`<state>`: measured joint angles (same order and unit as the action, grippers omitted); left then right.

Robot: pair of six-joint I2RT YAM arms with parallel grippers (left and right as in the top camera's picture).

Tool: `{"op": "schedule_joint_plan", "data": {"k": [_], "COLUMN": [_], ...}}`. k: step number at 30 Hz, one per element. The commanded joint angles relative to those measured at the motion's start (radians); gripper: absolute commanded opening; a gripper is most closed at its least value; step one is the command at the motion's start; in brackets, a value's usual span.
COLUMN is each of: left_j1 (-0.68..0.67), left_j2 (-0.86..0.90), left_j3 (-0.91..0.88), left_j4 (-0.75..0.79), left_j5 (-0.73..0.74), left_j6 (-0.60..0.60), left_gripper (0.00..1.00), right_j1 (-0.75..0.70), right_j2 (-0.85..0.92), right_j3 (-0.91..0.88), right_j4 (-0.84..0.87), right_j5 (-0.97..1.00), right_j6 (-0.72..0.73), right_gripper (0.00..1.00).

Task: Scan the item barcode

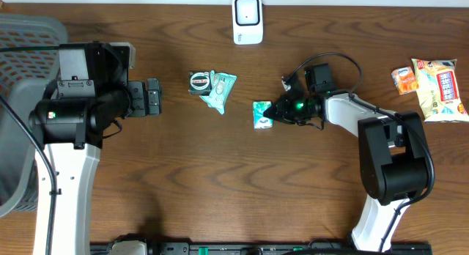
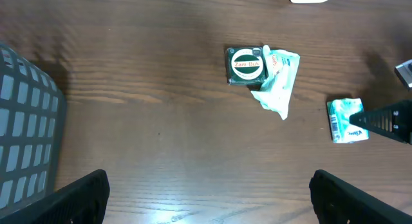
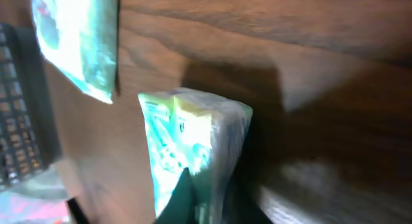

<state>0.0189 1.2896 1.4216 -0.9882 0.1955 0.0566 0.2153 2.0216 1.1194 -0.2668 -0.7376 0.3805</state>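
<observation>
**ITEM AND END EFFECTOR STATUS**

Item: packet (image 1: 262, 114), small, soft and pillow-shaped, in glossy green-and-white film with a crimped edge. Resting on the table (image 1: 220, 182), a dark brown surface with a wavy wood grain. Printed panel visible along one narrow side in the left wrist view; too small to read.

Right gripper (image 1: 273, 112): at the right edge of the packet, black fingers drawn together into a narrow wedge and pinched on the film there. Seen from the right wrist, bulging packet body directly above the dark fingertips; view blurred.

Up and to the left of the packet: crumpled wrapper (image 1: 220, 90), thin pale-green film, creased and roughly triangular. Touching its left side: square dark pack (image 1: 199, 82) with a round white-ringed label.

Straight above the packet, at the far table edge: scanner (image 1: 248, 19), smooth white plastic, upright rounded-rectangle shape.

Well to the left of the packet: left gripper (image 1: 152, 98), black, jaws spread wide, nothing between them. Further left still: basket (image 1: 22, 101), grey plastic lattice with rounded corners.

Well to the right of the packet: orange pouch (image 1: 404, 80), small and shiny, just beside a larger yellow-and-red snack bag (image 1: 440, 90) with crinkled seams.
</observation>
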Motion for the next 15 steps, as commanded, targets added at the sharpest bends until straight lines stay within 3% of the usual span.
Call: {"op": "schedule_joint_plan", "data": {"k": [1, 15], "left_j1": [0.005, 0.005], "left_j2": [0.003, 0.003], "left_j3": [0.007, 0.007], "left_j4": [-0.002, -0.002], "left_j5": [-0.006, -0.006], "left_j6": [0.01, 0.01], "left_gripper": [0.98, 0.98], "right_j1": [-0.005, -0.005], "right_j2": [0.004, -0.031], "right_j3": [-0.014, -0.014], "right_j4": [0.019, 0.236], "right_j5": [-0.123, -0.616], "right_j6": [-0.046, -0.084], "right_gripper": [0.01, 0.01]}}
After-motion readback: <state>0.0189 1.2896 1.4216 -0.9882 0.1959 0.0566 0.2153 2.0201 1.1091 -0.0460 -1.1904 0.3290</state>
